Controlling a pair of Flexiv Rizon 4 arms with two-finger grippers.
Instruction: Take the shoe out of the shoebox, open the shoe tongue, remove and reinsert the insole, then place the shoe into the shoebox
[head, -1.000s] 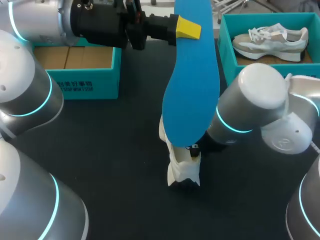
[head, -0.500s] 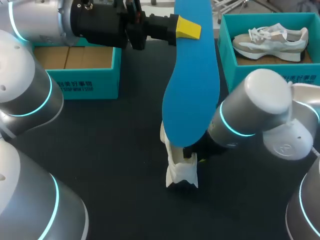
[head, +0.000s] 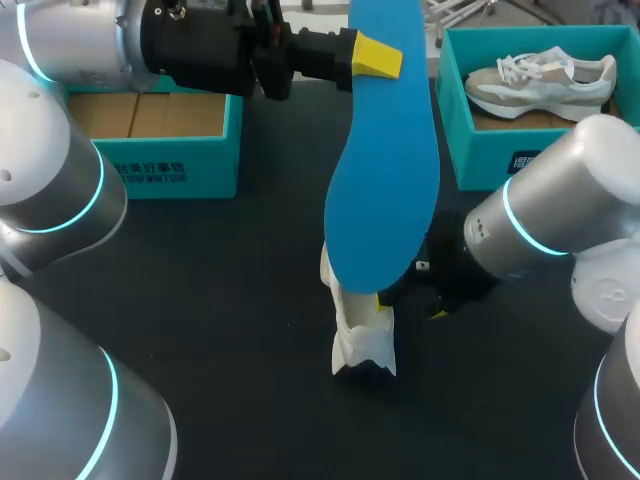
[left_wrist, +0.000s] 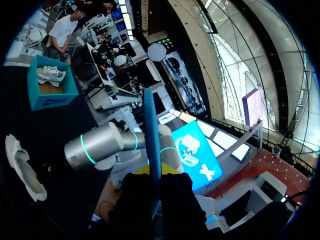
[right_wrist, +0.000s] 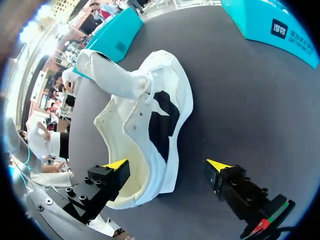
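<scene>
My left gripper (head: 365, 55) is shut on the top end of a blue insole (head: 385, 160) and holds it upright, high above the table. In the left wrist view the insole (left_wrist: 151, 125) shows edge-on, rising from between the shut fingers. Below it on the black table lies the white shoe (head: 362, 338), partly hidden by the insole. My right gripper (head: 410, 305) is at the shoe's right side, open. In the right wrist view the white shoe (right_wrist: 150, 125) has its tongue (right_wrist: 107, 75) pulled up, and its heel end lies between the wide-open fingers of the right gripper (right_wrist: 166, 165).
An open teal shoebox (head: 175, 165) stands at the back left, cardboard showing inside. A second teal box (head: 490, 150) at the back right holds another pale sneaker (head: 545, 80). My right arm's elbow (head: 560, 215) hangs over the table in front of that box.
The right gripper's fingers have spread wide and let go of the shoe, and the right arm has drawn back to the right. The left arm and the insole have not moved.
</scene>
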